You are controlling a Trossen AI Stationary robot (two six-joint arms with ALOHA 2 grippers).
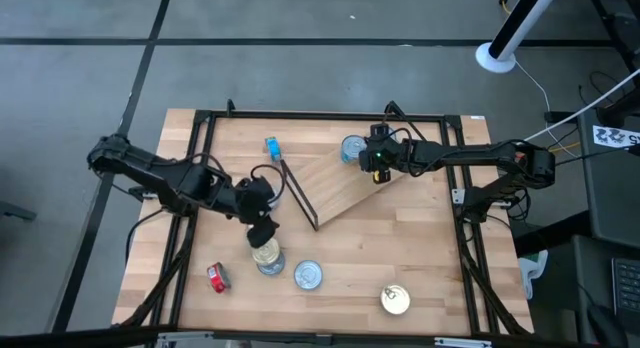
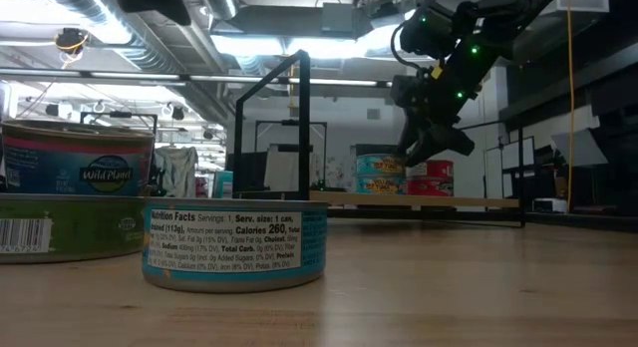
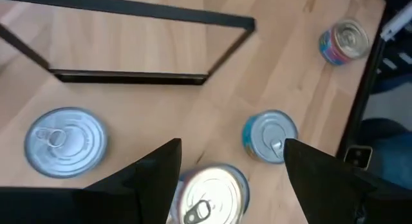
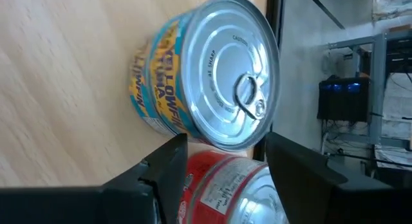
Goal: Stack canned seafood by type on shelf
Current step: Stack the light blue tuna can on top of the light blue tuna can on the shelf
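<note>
The shelf (image 1: 340,183) is a light-wood board lying slantwise on the table, with a black wire frame (image 1: 300,196) at its end. My right gripper (image 4: 225,166) is open over the shelf's far end. Its fingers stand on either side of a red tin (image 4: 222,188), next to a blue-and-yellow tin (image 4: 206,82). The low view shows this gripper (image 2: 437,148) just above the red tin (image 2: 435,175). My left gripper (image 3: 232,172) is open above a gold-lidded tin (image 3: 209,197), which tops a small stack (image 1: 267,256) near the table's front.
Loose tins lie on the tabletop: a red one (image 1: 217,278), a silver-lidded one (image 1: 308,276), a golden one (image 1: 395,300) and a blue one on its side (image 1: 272,146). A black frame (image 1: 200,138) rims the table. Bare wood lies right of the shelf.
</note>
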